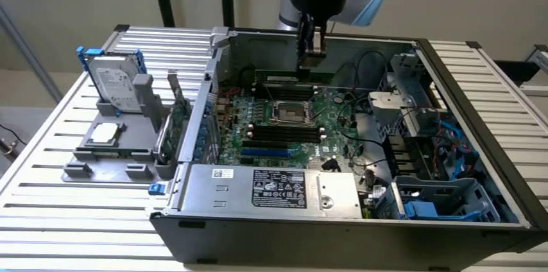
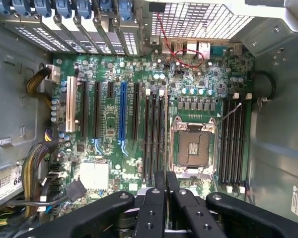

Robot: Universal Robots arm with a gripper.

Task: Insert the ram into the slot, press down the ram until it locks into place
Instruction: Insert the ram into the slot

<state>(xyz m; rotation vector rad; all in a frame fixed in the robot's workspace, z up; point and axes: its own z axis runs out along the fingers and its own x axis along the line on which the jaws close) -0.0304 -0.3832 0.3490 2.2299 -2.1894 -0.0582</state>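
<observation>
Behind the CPU socket: ram (image 1: 291, 77) is held on edge above the far slots (image 1: 296, 85).
Gripper (image 1: 309, 60): you're holding the ram by its top edge.
Fingers: closed on the ram, its thin edge seen between them.
Not done yet: insertion.
Left: lowering the ram into the slot, then lock-in.

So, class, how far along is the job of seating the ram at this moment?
Not done yet: the ram is held on edge above the slots beyond the processor socket. In hand: the shut claw holds it by its top edge. Left: inserting the ram, then locking.
</observation>
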